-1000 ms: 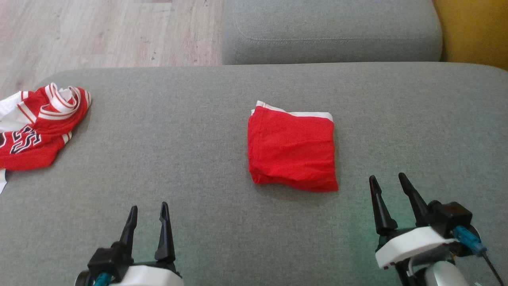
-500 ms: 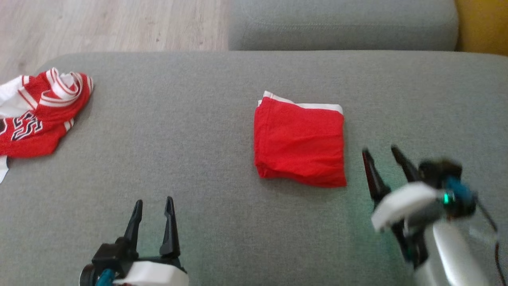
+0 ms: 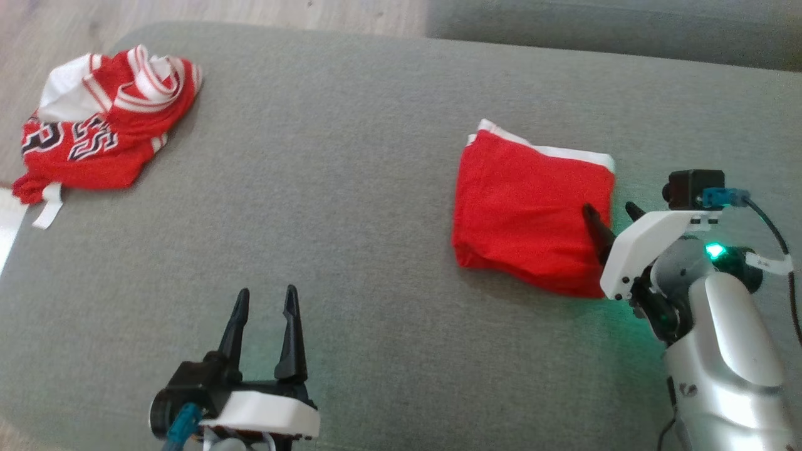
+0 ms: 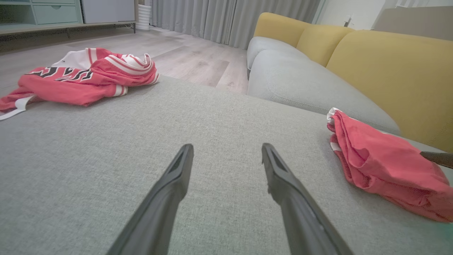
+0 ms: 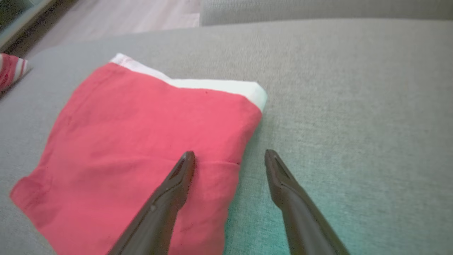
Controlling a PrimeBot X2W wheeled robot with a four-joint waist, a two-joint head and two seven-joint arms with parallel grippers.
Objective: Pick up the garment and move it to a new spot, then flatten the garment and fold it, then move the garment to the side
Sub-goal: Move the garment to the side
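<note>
Red folded garment lay on grey cushion, right of centre. Right end effector spread wide, empty, straddled garment's right edge: one finger over cloth, other over cushion. Left end effector wide open, empty, well apart; right arm nearer.

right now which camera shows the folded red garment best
The head view: the folded red garment shows from above, nearly whole, all sides in frame. The right wrist view is closer, but the cloth runs off the bottom. The left wrist view catches it side-on, far right.
</note>
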